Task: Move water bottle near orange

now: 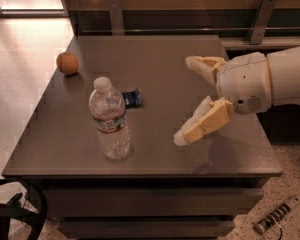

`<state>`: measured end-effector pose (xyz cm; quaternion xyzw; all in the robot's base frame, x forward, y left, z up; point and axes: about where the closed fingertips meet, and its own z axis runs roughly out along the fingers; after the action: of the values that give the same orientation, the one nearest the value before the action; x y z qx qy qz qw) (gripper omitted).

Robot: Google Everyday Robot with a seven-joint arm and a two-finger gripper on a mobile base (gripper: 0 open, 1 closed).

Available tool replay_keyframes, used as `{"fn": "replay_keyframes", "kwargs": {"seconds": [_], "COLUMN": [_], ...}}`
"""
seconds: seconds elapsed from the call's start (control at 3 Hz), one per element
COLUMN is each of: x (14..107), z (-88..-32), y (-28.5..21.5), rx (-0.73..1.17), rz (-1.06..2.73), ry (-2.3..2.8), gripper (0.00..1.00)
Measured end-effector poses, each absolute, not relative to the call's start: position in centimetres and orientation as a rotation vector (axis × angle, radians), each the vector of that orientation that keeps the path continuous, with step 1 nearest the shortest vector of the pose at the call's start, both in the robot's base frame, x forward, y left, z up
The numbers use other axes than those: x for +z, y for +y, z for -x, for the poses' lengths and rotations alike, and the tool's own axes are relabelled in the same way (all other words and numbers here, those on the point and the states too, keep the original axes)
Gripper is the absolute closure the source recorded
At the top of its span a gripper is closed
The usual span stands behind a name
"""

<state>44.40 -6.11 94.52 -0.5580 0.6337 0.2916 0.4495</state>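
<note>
The water bottle (109,118) stands upright near the front left of the grey table (160,69). It is clear and ribbed, with a white cap and a red-and-white label band. The orange (67,63) sits at the table's far left edge, well behind the bottle. My gripper (185,100) comes in from the right, over the table's right half, a bottle's height to the right of the bottle. Its two tan fingers (202,123) are spread wide apart and hold nothing.
A small dark snack wrapper (132,98) lies just behind and right of the bottle. A rail with metal posts (116,15) runs behind the table. A power strip (276,216) lies on the floor at the lower right, and a black chair-like frame is at the lower left.
</note>
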Motion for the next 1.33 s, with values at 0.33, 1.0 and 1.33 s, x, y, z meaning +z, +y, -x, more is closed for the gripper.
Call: {"fn": "replay_keyframes", "kwargs": {"seconds": [0.33,1.0,1.33], "x": [92.4,90.9,90.6], "z": [-44.0,-44.5,-44.5], "y": [-2.1,1.4,3.0], "rx": [0.835,0.966,1.016], "rz": [1.317,1.248,1.227], "ry": [1.465,1.373,1.339], "gripper": [0.00,0.00,0.00]}}
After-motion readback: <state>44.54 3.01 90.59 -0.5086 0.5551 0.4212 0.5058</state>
